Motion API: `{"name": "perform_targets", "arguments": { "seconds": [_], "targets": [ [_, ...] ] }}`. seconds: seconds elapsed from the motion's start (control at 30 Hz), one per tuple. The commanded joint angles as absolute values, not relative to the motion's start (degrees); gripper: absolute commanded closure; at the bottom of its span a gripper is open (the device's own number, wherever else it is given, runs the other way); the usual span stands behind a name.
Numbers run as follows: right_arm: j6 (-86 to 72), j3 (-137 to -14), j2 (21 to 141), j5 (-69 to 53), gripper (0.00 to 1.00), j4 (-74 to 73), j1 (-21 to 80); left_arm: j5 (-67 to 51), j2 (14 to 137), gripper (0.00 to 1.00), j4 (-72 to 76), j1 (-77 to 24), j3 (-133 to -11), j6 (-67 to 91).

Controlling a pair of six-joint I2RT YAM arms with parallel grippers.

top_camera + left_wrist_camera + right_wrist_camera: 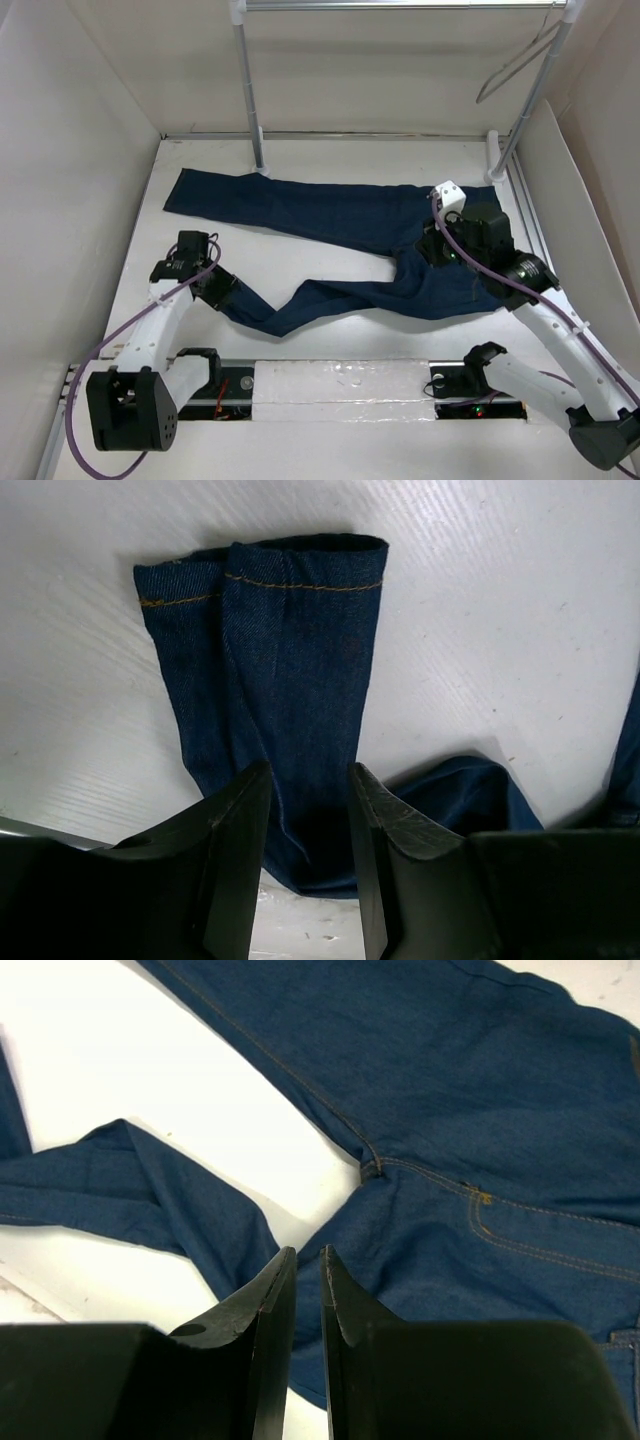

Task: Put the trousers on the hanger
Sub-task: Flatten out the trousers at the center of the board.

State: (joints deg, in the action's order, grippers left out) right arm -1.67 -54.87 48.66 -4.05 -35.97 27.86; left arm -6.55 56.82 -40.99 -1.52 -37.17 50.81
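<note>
The dark blue trousers lie flat on the white table. One leg stretches to the far left and the other bends back toward the near left. My left gripper is at the end of that bent leg. In the left wrist view the trousers narrow into a fold lying below the open fingers of the left gripper, with the hem flat beyond. My right gripper is held up over the crotch. The right gripper is closed to a slit over the thigh's inner edge of the trousers. The hanger hangs at the far right.
Two white rack poles stand at the back and carry a horizontal rail. White walls close in the table on the left, back and right. A taped strip runs between the arm bases.
</note>
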Motion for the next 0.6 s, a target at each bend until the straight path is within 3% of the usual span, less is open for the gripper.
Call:
{"name": "perform_targets", "arguments": {
  "seconds": [0.0, 0.2, 0.33, 0.43, 0.57],
  "targets": [
    [-0.7, -58.4, 49.8, -6.6, 0.79, -34.0, 28.3, -7.3, 55.7, 0.67, -41.7, -1.8, -35.9, 52.6],
    [1.2, -58.6, 49.9, -3.8, 0.68, -33.7, 28.3, -7.2, 59.5, 0.67, -41.0, -3.9, -36.9, 52.7],
    [0.2, -56.0, 51.2, -1.1, 0.62, -35.5, 28.3, -5.0, 67.0, 0.67, -35.6, -17.2, -40.0, 59.5],
    [-3.2, -52.1, 50.6, 2.9, 0.60, -36.2, 25.9, -4.0, 71.7, 0.66, -33.0, -18.8, -42.4, 60.9],
    [-4.7, -49.7, 49.1, 4.3, 0.43, -35.7, 19.1, -3.3, 75.4, 0.64, -31.2, -17.7, -42.2, 58.6]
  ]
}}
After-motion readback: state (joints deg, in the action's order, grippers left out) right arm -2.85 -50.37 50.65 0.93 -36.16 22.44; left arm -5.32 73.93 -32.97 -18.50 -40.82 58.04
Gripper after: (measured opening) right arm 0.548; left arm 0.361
